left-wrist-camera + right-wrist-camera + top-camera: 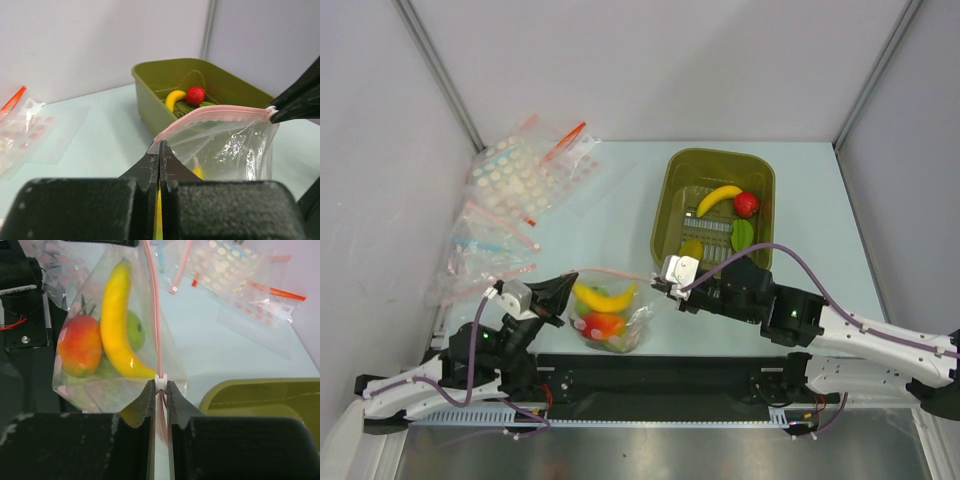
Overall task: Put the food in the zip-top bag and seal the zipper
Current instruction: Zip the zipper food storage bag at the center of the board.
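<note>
The clear zip-top bag (610,318) hangs between my two grippers near the table's front edge. It holds a yellow banana (116,315), a red-orange mango (80,346) and a green apple (134,330). Its pink zipper (620,272) is stretched taut. My left gripper (568,285) is shut on the bag's left corner (156,145). My right gripper (665,281) is shut on the white slider (160,383) at the zipper's right end. The olive tub (715,165) holds another banana (717,199), a red fruit (747,205) and green pieces.
Several spare clear bags with pastel dots and pink or blue strips (515,190) lie at the left back. The olive tub stands just behind my right gripper. Grey walls close the table on three sides.
</note>
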Controlling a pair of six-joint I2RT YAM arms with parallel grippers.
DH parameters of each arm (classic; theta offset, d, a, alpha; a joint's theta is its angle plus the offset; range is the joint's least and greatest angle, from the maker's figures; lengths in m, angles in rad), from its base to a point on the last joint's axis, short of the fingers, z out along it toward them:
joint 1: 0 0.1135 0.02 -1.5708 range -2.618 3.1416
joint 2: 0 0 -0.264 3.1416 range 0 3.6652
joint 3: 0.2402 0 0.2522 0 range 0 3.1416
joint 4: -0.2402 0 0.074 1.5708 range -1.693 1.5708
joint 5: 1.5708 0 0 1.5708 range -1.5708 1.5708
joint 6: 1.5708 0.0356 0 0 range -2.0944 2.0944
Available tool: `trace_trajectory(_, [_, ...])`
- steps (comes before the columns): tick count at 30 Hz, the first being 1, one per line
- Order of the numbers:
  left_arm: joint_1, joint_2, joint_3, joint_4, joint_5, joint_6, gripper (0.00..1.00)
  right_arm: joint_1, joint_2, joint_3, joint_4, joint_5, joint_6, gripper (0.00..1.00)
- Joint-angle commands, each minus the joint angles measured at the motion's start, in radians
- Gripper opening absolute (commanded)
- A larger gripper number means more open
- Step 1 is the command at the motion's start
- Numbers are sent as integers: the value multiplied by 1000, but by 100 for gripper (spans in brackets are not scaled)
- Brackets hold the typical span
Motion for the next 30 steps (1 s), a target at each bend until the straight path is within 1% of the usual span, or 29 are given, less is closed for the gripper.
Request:
trace_trajectory(1, [6, -99, 15, 42, -188, -1, 0, -29, -33, 50, -121, 90, 20, 1])
trace_trajectory(7, [3, -108, 21, 25, -228, -10, 0, -71, -73, 24, -120, 164, 37, 0])
trace_trajectory(13, [-2, -129, 20, 22, -253, -14, 0, -74, -105, -4, -109, 173, 2, 0])
trace_trajectory(20, [-3, -129, 15, 28, -262, -8, 0, -74, -110, -10, -105, 235, 4, 0])
trace_trajectory(24, [-3, -80, 24, 38, -279, 1, 0, -76, -111, -33, -36, 250, -4, 0])
trace_trajectory(28, [-3, -7, 23, 141, -305, 44, 0, -83, -82, -42, 67, 256, -10, 0])
trace_trajectory(30, [-3, 36, 27, 175, -336, 26, 2, -102, -35, -27, 119, 230, -4, 0])
